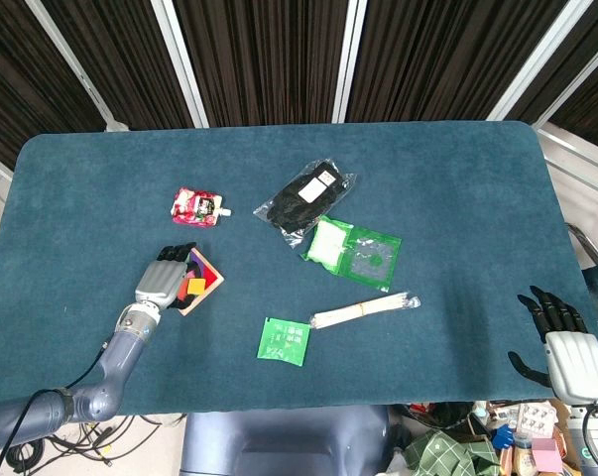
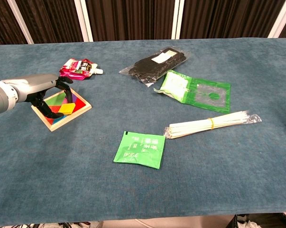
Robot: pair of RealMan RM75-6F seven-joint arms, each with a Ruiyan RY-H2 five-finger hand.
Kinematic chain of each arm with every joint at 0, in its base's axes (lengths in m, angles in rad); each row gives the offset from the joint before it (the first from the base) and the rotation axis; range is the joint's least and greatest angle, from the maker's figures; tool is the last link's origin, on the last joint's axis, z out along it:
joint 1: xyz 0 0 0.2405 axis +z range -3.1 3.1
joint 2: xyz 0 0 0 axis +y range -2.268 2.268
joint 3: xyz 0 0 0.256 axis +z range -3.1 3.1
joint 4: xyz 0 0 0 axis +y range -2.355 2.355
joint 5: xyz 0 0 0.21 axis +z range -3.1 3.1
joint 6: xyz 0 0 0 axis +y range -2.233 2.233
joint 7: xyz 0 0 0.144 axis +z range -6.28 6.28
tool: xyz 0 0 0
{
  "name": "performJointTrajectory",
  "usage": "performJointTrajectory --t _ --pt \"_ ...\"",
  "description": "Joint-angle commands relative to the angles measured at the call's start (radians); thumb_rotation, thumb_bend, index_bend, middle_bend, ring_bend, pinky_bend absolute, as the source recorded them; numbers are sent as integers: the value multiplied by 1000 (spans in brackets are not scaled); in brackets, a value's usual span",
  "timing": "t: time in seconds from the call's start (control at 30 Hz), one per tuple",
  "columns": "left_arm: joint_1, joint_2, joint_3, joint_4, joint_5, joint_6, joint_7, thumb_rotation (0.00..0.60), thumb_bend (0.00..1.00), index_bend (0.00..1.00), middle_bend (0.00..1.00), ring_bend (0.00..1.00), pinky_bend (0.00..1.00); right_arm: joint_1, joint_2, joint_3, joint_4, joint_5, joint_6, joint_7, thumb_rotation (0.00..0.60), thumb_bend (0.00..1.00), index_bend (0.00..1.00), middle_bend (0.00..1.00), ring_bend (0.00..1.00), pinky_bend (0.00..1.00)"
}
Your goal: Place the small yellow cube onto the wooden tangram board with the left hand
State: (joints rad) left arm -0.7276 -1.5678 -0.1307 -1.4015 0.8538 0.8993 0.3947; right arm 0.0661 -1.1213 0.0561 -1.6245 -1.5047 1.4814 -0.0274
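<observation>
Yellow cube [image 2: 66, 110] on tangram board [image 2: 78, 111]

The left hand [image 1: 166, 277] is showing a light silver-grey shell over its back, with black fingers [image 1: 179, 252] running out from it in slim jointed segments. Behind it a round grey wrist collar is leading into a smooth, tubular arm [image 1: 112, 362] in matte blue-grey metal, and a thin black cable [image 1: 21, 424] is curving along the lower part of that arm. In the chest view the same left hand [image 2: 47, 93] is presenting a pale grey forearm casing and dark fingers. The right hand [image 1: 562, 347] is wearing a white, ribbed back plate, with glossy black fingers [image 1: 543, 309] rising from it.
</observation>
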Motion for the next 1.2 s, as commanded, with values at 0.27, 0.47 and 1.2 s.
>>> performJointTrajectory --t 0.27,0.47,1.2 --pt "6 -2 2 13 1 22 13 600 352 449 0 0 0 0 0 0 0 -1 -1 0 600 169 147 46 75 129" --pt "7 -4 6 14 0 29 26 600 352 447 0 0 0 0 1 0 0 0 -1 0 600 168 147 46 75 129" --pt "8 -5 10 13 -12 27 50 600 352 433 0 0 0 0 1 1 0 -1 1 2 600 169 147 46 75 129"
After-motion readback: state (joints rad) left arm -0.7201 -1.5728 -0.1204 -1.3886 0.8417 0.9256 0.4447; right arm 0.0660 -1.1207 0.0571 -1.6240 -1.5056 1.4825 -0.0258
